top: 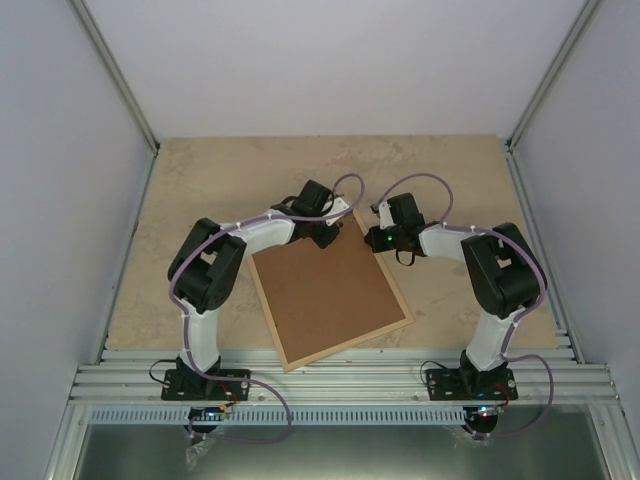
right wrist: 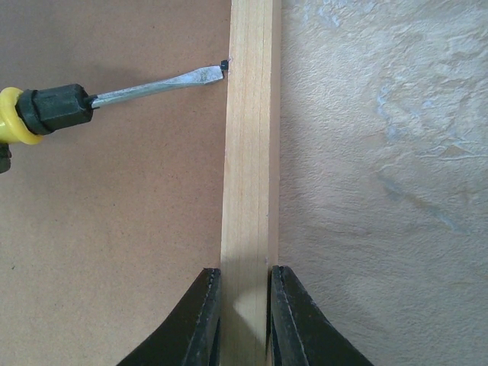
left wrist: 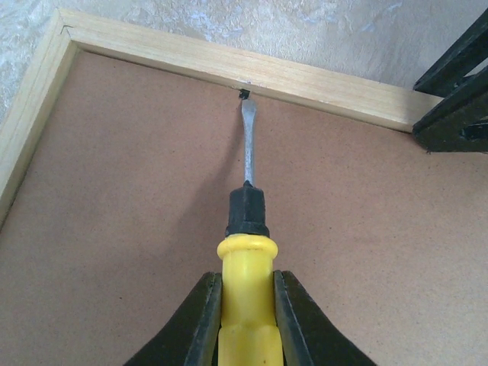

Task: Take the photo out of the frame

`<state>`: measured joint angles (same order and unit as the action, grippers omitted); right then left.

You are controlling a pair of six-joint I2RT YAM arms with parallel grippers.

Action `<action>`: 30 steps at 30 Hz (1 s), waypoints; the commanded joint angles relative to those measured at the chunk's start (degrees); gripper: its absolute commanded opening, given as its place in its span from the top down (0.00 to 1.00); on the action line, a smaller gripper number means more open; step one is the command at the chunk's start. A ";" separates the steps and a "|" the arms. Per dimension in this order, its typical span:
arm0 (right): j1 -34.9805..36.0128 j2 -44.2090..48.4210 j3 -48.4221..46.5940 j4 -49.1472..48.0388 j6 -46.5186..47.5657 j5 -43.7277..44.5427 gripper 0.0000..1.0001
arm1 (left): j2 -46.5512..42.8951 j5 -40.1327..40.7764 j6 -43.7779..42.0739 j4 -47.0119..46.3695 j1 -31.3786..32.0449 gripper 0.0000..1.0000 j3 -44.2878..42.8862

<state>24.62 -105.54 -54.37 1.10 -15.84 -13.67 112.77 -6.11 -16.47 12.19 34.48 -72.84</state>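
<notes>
The frame of pale wood lies face down on the table, its brown backing board facing up. The photo is hidden under the board. My left gripper is shut on the yellow handle of a screwdriver. The blade tip rests at a small black tab on the inner edge of the frame's right moulding. My right gripper is shut on that moulding, one finger on the board side and one on the table side. The screwdriver and tab also show there.
The beige stone-patterned table lies around the frame. White walls with metal corner posts close the back and sides. A ribbed metal rail carries both arm bases at the near edge. The right gripper's black fingers show in the left wrist view.
</notes>
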 commanded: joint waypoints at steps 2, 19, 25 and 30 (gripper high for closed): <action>1.47 -2.08 -0.22 0.92 1.03 -2.87 0.94 | 3.39 2.86 0.97 2.63 0.03 1.00 -1.60; 2.10 -3.99 -0.58 -0.77 1.38 -8.00 0.97 | 3.33 -2.85 6.71 -9.42 0.06 1.00 2.13; 2.10 -4.67 -0.74 -0.84 1.34 -9.15 0.98 | 3.77 -4.22 8.23 -12.06 0.08 1.00 2.87; 2.18 -4.82 -0.81 -0.67 1.76 -8.79 0.98 | 3.28 -0.93 6.41 -10.71 0.06 1.00 1.44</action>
<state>24.51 -107.66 -55.46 -2.26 -15.88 -14.35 114.04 -7.20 -8.97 4.45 33.87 -70.19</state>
